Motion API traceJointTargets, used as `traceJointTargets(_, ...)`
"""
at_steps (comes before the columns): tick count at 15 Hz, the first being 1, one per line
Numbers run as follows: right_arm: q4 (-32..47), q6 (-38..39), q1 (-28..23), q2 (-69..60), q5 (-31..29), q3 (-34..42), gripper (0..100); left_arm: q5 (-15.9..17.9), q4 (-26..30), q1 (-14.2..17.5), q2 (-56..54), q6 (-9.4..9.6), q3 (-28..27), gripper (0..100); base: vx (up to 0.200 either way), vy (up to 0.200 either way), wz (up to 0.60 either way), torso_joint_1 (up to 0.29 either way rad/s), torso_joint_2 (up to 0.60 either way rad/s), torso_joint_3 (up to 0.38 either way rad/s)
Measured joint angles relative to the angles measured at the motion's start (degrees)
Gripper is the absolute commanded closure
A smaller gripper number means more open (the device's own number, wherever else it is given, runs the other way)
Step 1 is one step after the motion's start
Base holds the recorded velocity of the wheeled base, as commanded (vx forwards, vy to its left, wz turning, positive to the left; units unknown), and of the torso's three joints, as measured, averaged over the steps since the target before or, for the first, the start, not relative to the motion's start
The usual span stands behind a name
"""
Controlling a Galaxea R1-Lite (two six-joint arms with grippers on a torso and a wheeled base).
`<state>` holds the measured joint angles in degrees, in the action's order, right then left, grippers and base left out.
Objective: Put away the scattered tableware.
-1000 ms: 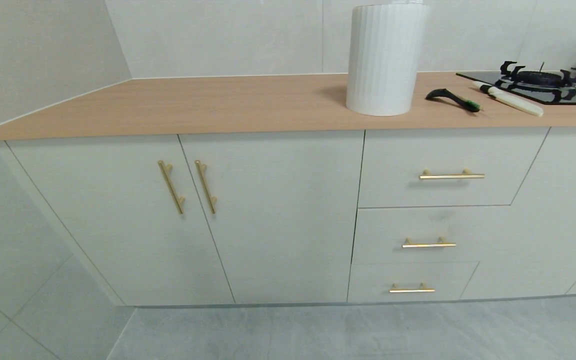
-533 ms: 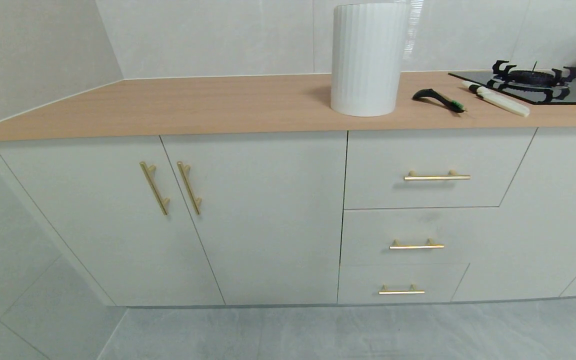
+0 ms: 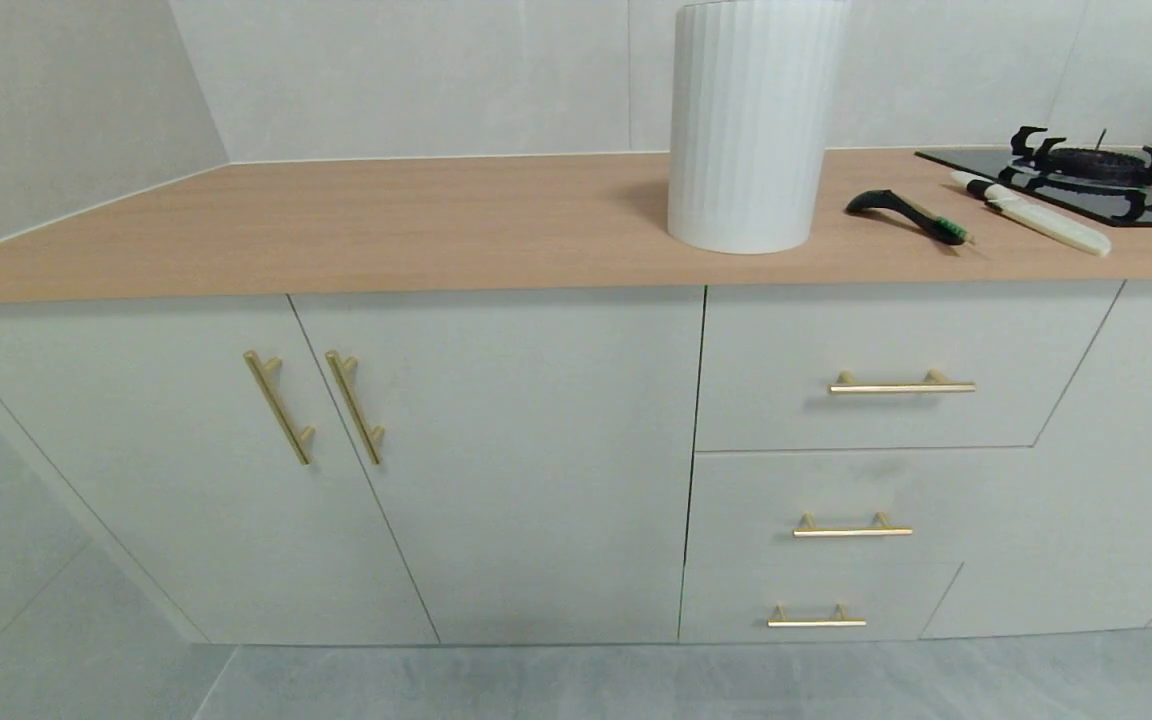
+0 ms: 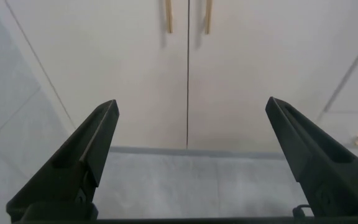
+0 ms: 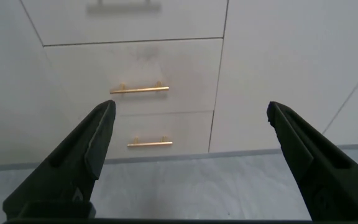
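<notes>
Left pincer [image 4: 190, 106] and right pincer [image 5: 190, 107] each wide agape, empty, before cupboards [image 4: 247, 74]; peeler [image 3: 901, 208], knife [image 3: 1046, 217] near worktop [image 3: 386, 220] edge.

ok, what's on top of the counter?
White ribbed canister, black-handled tool, white utensil along the hob's edge. The canister covers the counter behind it; its inside isn't visible.

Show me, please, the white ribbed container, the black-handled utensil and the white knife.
white ribbed container [image 3: 746, 130], head view, middle of its wall.
black-handled utensil [image 3: 886, 202], head view, its curved handle.
white knife [image 3: 1051, 225], head view, its pale length.
</notes>
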<state>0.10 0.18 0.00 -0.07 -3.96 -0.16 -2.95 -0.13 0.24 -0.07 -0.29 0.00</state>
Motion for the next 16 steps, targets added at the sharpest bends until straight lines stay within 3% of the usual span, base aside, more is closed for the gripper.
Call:
traceJointTargets(11,-0.07,-0.26,0.0,0.07,0.96,-0.28,0,-0.02,-0.02,0.0,0.0,-0.13,-0.02,0,0.0,0.0,0.0,0.0,0.0,0.0)
traceJointTargets(16,0.26,0.66,0.63,10.48,5.07,-11.39,0,-0.02,0.0,0.0,0.0,-0.13,0.0,0,0.0,0.0,0.0,0.0,0.0,0.0)
